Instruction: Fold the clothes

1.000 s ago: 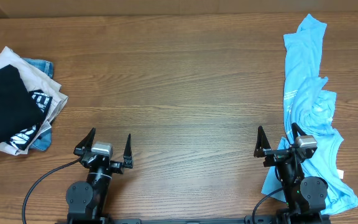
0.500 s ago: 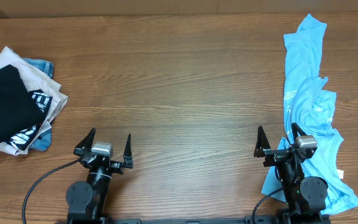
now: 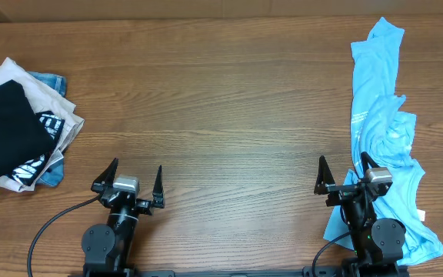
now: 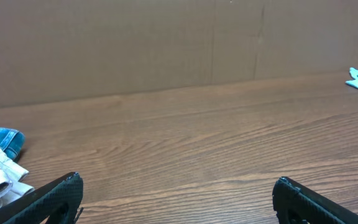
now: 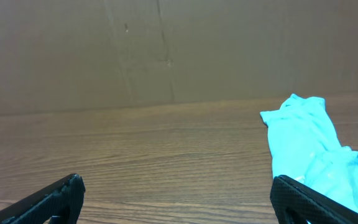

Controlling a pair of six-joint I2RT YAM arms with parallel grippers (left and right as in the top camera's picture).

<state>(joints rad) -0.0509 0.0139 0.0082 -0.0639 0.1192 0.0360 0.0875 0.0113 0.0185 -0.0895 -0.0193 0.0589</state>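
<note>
The light blue T-shirt is what I see first: it lies crumpled in a long strip down the right side of the table, one end near the far edge and the other bunched at the near edge, where it runs under and beside the base of the right arm. Through the right wrist camera its far end shows as a rumpled heap on the wood, ahead and to the right of the fingers. The black T-shirt sits well apart from it at the far left of the table, folded flat into a neat dark slab on top of a small pile. Under it I can make out a white tee with black print, and a bit of blue denim pokes out at the back of the pile. The right gripper stands with its jaws spread wide and nothing between them, its right finger just at the edge of the blue cloth from above; I cannot tell whether it touches. The left gripper is likewise spread wide and empty, over bare wood, near the pile but clear of it. A black cable curls away from the left arm's base. A plain brown cardboard wall stands behind the table's far edge.
</note>
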